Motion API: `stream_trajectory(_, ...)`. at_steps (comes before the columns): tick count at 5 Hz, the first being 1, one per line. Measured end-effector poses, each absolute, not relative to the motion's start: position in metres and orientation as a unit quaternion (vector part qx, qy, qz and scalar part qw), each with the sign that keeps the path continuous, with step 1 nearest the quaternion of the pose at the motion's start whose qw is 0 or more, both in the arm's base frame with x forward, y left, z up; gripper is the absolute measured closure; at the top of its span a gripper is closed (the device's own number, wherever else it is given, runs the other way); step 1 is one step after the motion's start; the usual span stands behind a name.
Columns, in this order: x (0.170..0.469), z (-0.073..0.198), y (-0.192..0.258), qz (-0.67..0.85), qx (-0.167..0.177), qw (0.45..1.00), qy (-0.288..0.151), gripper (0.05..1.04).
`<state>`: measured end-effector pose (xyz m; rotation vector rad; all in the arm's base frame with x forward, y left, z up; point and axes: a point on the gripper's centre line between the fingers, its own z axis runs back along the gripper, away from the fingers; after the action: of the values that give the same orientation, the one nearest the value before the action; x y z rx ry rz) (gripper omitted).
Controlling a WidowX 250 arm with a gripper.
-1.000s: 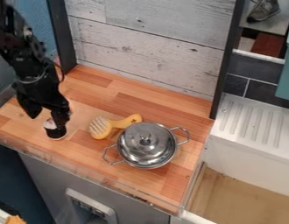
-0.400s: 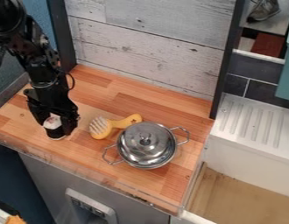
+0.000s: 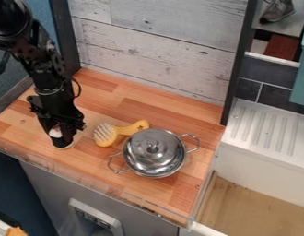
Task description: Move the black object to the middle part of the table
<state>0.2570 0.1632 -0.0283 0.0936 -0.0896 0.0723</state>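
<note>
The black gripper hangs low over the left part of the wooden counter, its fingers closed around the black object. That black object is a small upright piece with a whitish top, down at the counter surface near the front left edge. The fingers cover part of its sides.
Right of the gripper lies a yellow brush with pale bristles. Beside it stands a lidded metal pot with wire handles. A clear rail runs along the front edge of the wooden counter. A white sink is at the right.
The gripper has come right and down over the black object, and its fingers have drawn together on it. The object has shifted slightly to the right. The brush and pot have stayed put.
</note>
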Motion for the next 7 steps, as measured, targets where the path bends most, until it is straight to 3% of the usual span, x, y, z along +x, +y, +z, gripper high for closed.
stream_trajectory(2, 0.259, -0.022, 0.158, 0.045, 0.026, 0.998, -0.046, 0.623)
stream_trajectory(4, 0.309, 0.035, 0.173, 0.051, 0.046, 0.992, -0.108, 0.623)
stream_trajectory(5, 0.331, 0.032, 0.179, 0.042, 0.069, 0.992, -0.097, 0.623)
stream_trajectory(7, 0.351, 0.000, 0.185, 0.030, 0.078, 0.993, -0.089, 0.623)
